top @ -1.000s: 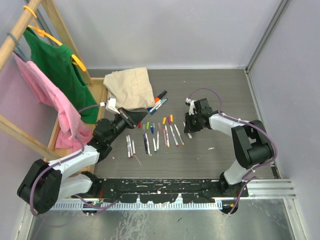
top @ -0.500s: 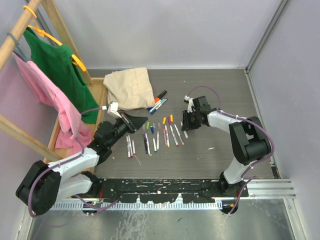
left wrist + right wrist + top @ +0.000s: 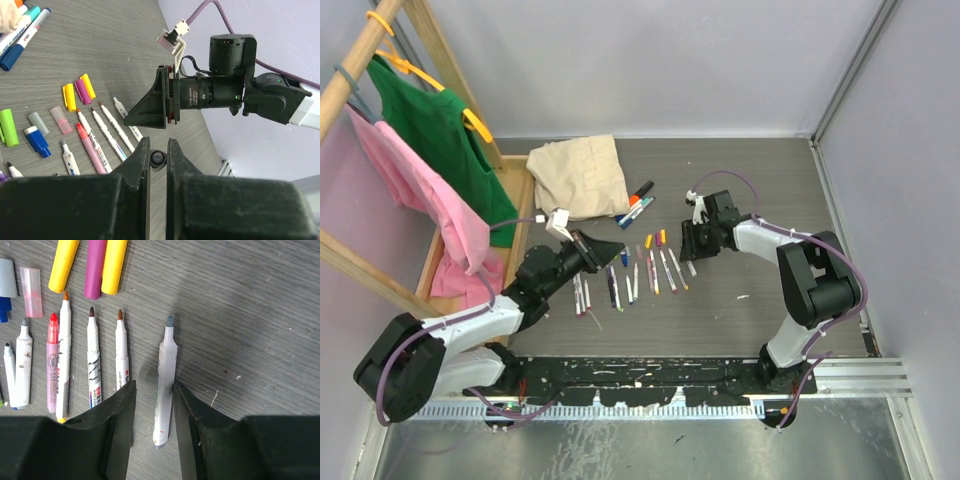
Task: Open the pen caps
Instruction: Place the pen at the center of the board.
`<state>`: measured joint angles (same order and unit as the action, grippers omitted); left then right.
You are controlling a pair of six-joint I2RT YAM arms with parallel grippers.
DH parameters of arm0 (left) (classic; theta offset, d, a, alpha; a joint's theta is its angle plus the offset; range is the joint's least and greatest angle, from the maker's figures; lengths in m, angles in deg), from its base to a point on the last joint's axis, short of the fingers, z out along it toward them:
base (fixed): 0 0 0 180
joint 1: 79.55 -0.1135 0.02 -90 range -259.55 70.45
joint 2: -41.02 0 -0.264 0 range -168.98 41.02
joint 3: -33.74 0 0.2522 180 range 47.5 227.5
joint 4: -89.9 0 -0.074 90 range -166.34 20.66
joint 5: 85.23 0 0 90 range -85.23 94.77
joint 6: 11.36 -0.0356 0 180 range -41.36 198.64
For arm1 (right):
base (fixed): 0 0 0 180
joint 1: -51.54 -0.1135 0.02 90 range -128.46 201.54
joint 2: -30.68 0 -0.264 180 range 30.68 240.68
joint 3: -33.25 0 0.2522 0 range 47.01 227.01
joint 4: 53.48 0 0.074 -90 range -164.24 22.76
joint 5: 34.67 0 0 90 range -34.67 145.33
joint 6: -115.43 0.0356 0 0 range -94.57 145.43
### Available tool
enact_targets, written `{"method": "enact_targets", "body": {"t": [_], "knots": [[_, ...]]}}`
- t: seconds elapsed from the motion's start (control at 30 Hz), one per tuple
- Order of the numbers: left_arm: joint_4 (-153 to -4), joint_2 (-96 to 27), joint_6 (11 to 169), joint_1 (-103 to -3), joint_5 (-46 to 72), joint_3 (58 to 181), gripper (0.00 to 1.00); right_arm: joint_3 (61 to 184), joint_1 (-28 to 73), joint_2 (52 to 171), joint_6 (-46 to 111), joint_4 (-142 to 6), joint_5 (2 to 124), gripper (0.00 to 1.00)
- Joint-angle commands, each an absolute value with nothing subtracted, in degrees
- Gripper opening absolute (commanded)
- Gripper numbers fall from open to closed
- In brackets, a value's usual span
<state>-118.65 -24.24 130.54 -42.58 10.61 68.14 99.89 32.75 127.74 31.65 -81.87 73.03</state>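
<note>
Pen barrels [image 3: 94, 375] — print seemingly illegible

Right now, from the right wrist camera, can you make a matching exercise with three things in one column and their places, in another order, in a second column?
Things:
1. grey-tipped pen
2. purple cap
3. pink cap

Places:
A. between two yellow caps
B. between the fingers of the right gripper
C. beside a grey cap

Pairs: 1-B, 2-A, 3-C
</note>
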Motion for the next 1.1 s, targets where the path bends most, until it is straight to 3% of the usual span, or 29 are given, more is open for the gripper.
{"method": "enact_targets", "body": {"t": [0.0, 0.63, 0.9, 1.07], "knots": [[-120.1, -24.5, 129.3, -41.4, 8.8, 68.9, 0.00, 100.6, 32.8, 126.2, 30.0, -83.5, 71.4, 0.43], [-113.5, -35.3, 128.3, -34.1, 3.9, 76.9, 0.00, 98.9, 35.6, 106.1, 23.2, -82.6, 77.1, 0.46], [-110.0, -43.1, 128.7, -30.9, 1.7, 82.7, 0.00, 100.4, 40.9, 99.8, 11.2, -89.9, 93.2, 0.45], [-106.8, -48.4, 127.4, -30.6, 3.2, 88.5, 0.00, 100.9, 42.9, 97.2, 6.9, -92.7, 93.8, 0.46]]}}
